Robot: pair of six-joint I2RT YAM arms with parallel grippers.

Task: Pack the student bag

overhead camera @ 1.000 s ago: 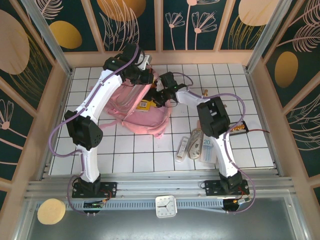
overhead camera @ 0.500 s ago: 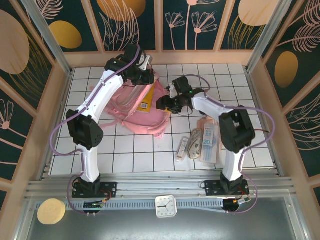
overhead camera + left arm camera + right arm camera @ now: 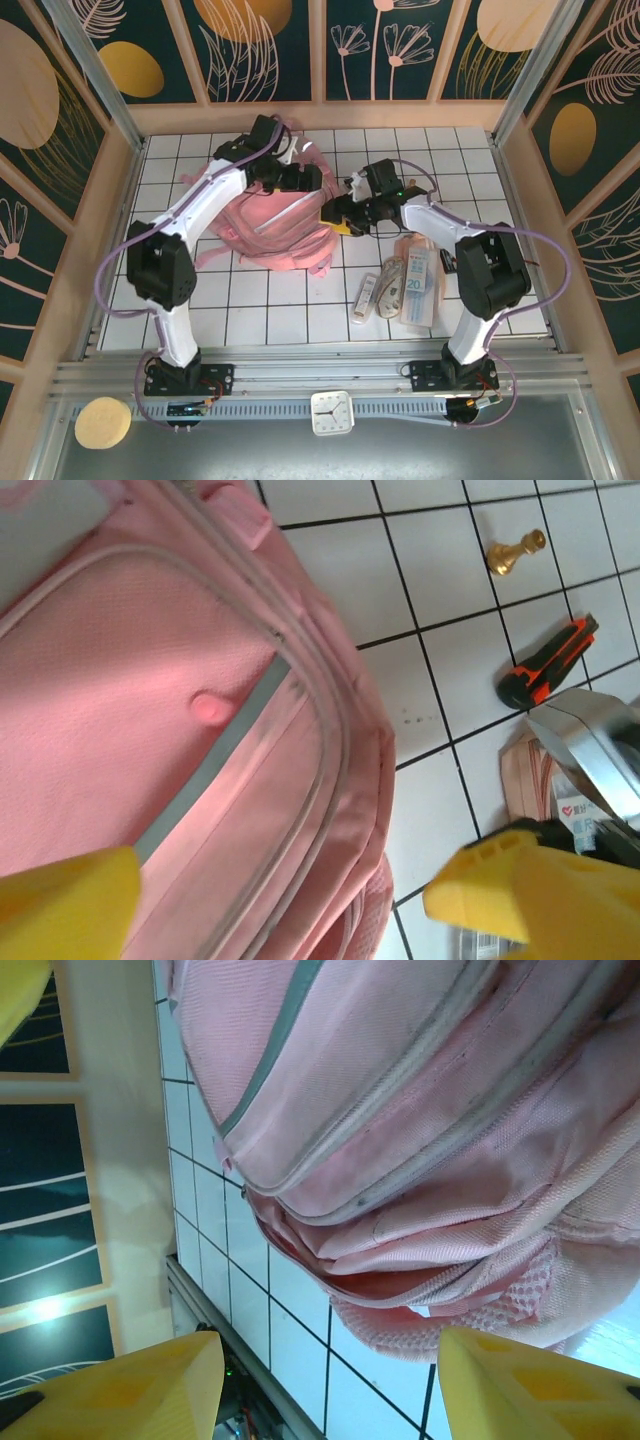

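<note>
Left of centre on the white-tiled counter (image 3: pixel 270 320): student bag (image 3: pixel 265 225), pink, lying flat, straps at its near side. Left end effector (image 3: pixel 308 180) over the bag's far right corner, fingers spread wide, nothing between them; the left wrist view has the bag's zip seam and pale pocket directly beneath. Right end effector (image 3: pixel 338 212) just beside the bag's right edge, fingers apart, empty; its wrist view faces the bag's side at close quarters. Right of the bag: orange-black utility knife (image 3: pixel 548 660), small gold chess-like piece (image 3: pixel 515 552), then a clear pouch of stationery (image 3: pixel 415 285), well apart from the bag.
</note>
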